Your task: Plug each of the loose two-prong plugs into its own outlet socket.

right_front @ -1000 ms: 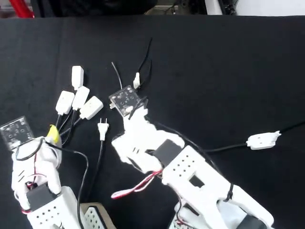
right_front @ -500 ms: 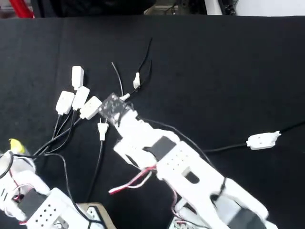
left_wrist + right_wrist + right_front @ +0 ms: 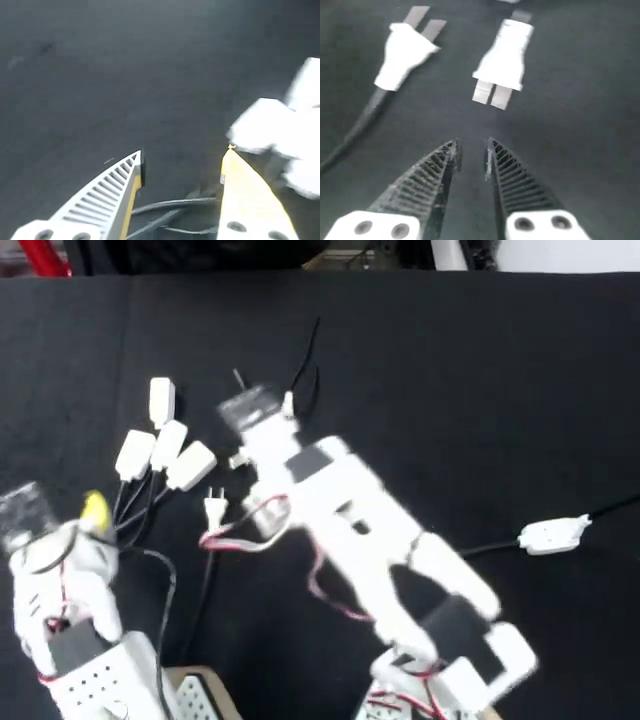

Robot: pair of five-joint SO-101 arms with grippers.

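High view, reading from the left: the left arm [image 3: 65, 585] sits at the near-left corner of the black table [image 3: 480, 370]. Its yellow fingertip [image 3: 95, 506] is beside the cords [image 3: 135, 508] running from a cluster of four white outlet sockets [image 3: 167, 444]. My left wrist view shows the left gripper [image 3: 185, 151] with fingers spread wide and nothing held, over the table with cords crossing behind and between them.

Just past the cluster lies a loose two-prong plug [image 3: 215, 506], prongs pointing away from the arm bases. The right arm [image 3: 350, 520] stretches diagonally across the middle, its wrist ending near a smaller plug [image 3: 287, 405] (too blurred there for me to judge the tips). The right wrist view settles it: the right gripper [image 3: 471, 145] has its fingers a narrow gap apart and holds nothing. A short white plug [image 3: 504, 55] lies just ahead with its prongs toward the gripper, and a corded plug [image 3: 404, 47] lies beside it.

Far right, a lone white socket [image 3: 550, 533] lies on its cord, well apart.
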